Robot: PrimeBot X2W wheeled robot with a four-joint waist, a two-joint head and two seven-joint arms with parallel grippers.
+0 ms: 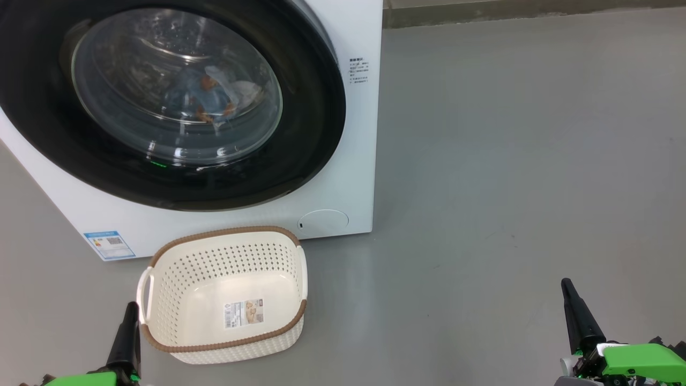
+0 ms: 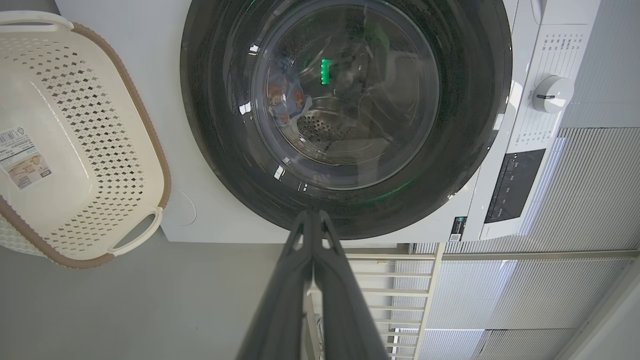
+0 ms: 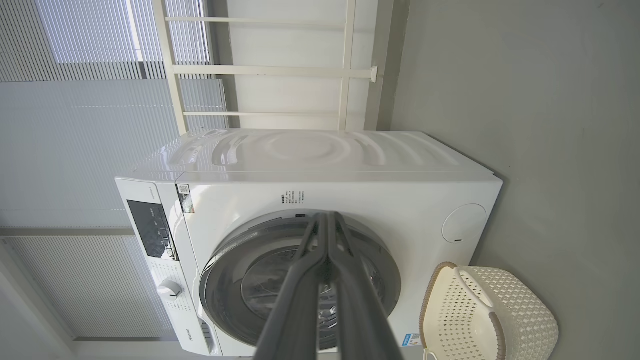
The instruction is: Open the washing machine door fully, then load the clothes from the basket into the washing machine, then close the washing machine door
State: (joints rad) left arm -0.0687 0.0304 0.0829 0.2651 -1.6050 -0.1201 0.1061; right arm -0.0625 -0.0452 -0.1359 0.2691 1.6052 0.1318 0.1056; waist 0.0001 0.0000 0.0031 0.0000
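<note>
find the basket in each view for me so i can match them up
Head view: basket lower left of centre, on the floor in front of the washing machine door.
Left wrist view: basket at the left edge, left of the door.
Right wrist view: basket in the bottom right corner, right of the door.
Shared landmark: the door's round black rim.

No legible text anywhere.

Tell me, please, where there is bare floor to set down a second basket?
The widest bare patch is the grey floor right of the washing machine and the basket, reaching down to the right claw. A slimmer strip lies left of the basket, by the left claw. It is tight between the basket and the machine's front.
</note>
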